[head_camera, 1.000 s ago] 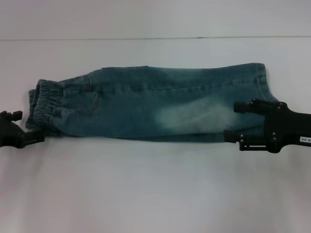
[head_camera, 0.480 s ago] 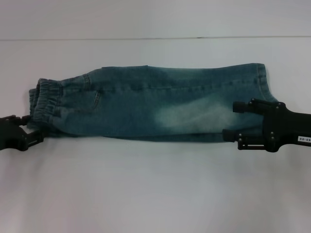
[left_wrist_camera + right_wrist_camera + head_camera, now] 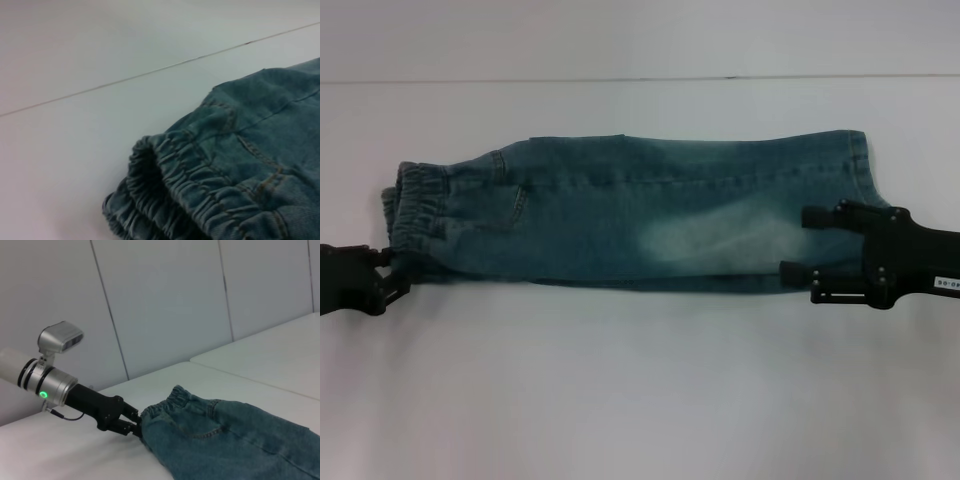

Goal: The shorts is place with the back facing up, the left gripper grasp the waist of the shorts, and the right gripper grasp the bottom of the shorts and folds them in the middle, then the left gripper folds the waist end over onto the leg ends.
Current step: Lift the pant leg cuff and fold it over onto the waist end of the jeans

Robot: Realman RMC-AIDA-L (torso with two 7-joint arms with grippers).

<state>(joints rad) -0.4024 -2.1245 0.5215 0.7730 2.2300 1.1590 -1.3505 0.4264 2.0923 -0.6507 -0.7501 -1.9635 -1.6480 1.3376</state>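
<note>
Grippers: both sit at the near edge of the shorts, one at each end.
Left gripper (image 3: 390, 272): at the waist end, near corner; fingers closed down narrow against the waist of the shorts (image 3: 412, 210). The right wrist view shows its tips (image 3: 134, 426) meeting the elastic band (image 3: 172, 399). Pinch on the cloth looks likely, can't confirm.
Right gripper (image 3: 803, 243): at the leg end, fingers spread wide, lying over the bottom of the shorts (image 3: 860, 180); far finger over the denim, near finger at the near edge. White label visible on its body.
Shorts (image 3: 640, 215): folded lengthwise, flat on the white table (image 3: 640, 390), waist toward the robot's left, hems toward its right. Pocket stitching beside the waistband.
Table seam: runs behind the shorts, well apart.
</note>
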